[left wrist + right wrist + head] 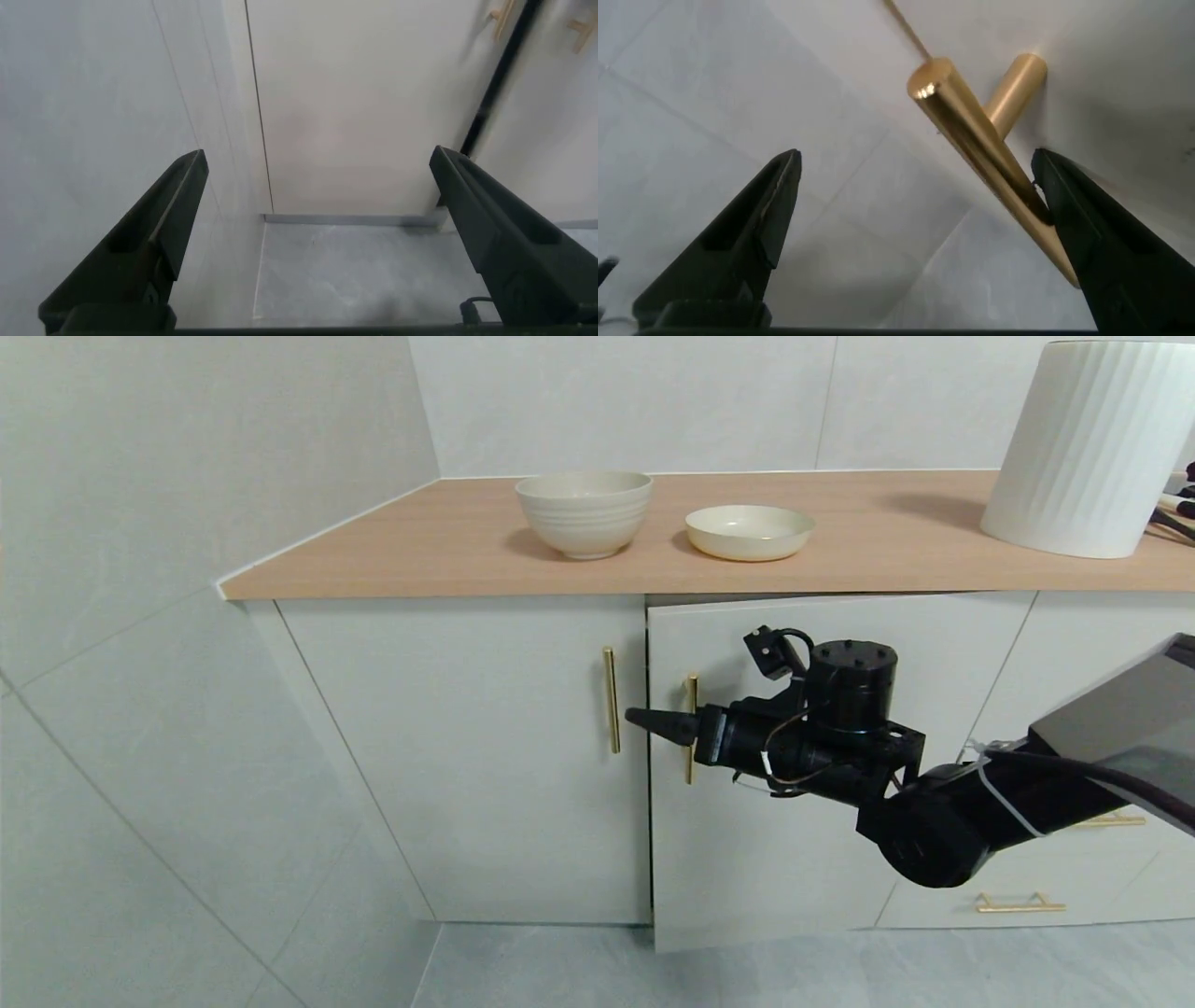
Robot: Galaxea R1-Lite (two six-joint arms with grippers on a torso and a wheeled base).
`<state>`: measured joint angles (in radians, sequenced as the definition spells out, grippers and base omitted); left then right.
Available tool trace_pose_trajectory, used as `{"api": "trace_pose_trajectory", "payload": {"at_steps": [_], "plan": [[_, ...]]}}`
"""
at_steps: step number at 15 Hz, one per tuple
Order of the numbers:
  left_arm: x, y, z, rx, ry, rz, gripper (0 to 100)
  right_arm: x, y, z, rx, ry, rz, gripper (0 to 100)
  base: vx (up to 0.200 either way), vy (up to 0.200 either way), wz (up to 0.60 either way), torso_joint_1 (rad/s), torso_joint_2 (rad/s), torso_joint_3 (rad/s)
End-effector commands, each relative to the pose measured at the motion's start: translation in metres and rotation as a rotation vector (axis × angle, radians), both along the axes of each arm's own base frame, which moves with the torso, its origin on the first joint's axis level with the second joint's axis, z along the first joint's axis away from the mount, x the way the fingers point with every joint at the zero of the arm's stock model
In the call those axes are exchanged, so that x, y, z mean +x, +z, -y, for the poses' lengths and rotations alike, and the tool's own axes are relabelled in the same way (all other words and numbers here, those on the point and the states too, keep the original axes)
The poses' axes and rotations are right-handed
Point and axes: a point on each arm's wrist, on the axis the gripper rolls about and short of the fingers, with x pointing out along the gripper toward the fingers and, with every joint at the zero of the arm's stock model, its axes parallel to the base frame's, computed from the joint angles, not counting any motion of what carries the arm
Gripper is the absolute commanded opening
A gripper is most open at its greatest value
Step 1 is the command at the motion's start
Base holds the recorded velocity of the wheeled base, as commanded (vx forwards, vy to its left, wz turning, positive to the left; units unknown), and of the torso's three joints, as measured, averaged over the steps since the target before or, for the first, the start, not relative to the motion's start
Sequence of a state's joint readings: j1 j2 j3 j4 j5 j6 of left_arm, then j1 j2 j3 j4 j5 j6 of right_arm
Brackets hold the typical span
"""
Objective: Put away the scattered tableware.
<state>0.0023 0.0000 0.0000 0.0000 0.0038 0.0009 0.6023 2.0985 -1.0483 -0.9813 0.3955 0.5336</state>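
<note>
A deep ribbed cream bowl [583, 511] and a shallow cream dish [750, 531] stand side by side on the wooden counter [429, 555]. Below them, my right gripper [653, 721] is level with the gold bar handle [691, 728] of the right cabinet door [747, 859], which stands slightly ajar. In the right wrist view that handle [971, 140] lies between the spread fingers of the right gripper [915, 168], close to one finger [1092, 243], with no grip on it. My left gripper [318, 224] is open and holds nothing, low down over the grey floor [355, 271] by the cabinet base.
The left cabinet door [467, 756] is closed, its gold handle [611, 700] close to the ajar door's edge. A tall white ribbed container [1092, 448] stands at the counter's right end. Drawers with gold handles [1019, 903] sit lower right. A tiled wall [168, 663] bounds the left.
</note>
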Motion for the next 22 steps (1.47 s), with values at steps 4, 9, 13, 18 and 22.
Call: {"api": "trace_pose_trajectory", "payload": {"at_steps": [4,9,13,18,22], "plan": [[0.000,0.000,0.000,0.001,0.001,0.000,100,-0.024,0.013,0.011,-0.002,0.018,0.006,100,0.000,0.000,0.00,0.000,0.00,0.000],[0.000,0.000,0.000,0.001,0.001,0.000,100,-0.069,0.029,0.032,0.001,0.131,-0.001,100,0.000,0.000,0.00,0.000,0.00,0.000],[0.000,0.000,0.000,0.018,0.000,-0.002,100,-0.090,0.017,0.044,-0.034,0.153,-0.048,100,0.000,0.000,0.00,0.000,0.00,0.000],[0.000,0.000,0.000,0.010,0.000,0.000,100,-0.129,0.014,0.070,-0.060,0.278,-0.050,100,0.000,0.000,0.00,0.000,0.00,0.000],[-0.012,0.048,0.003,0.033,-0.139,0.133,100,-0.144,0.012,0.081,-0.066,0.286,-0.062,100,0.000,0.000,0.00,0.000,0.00,0.000]]}}
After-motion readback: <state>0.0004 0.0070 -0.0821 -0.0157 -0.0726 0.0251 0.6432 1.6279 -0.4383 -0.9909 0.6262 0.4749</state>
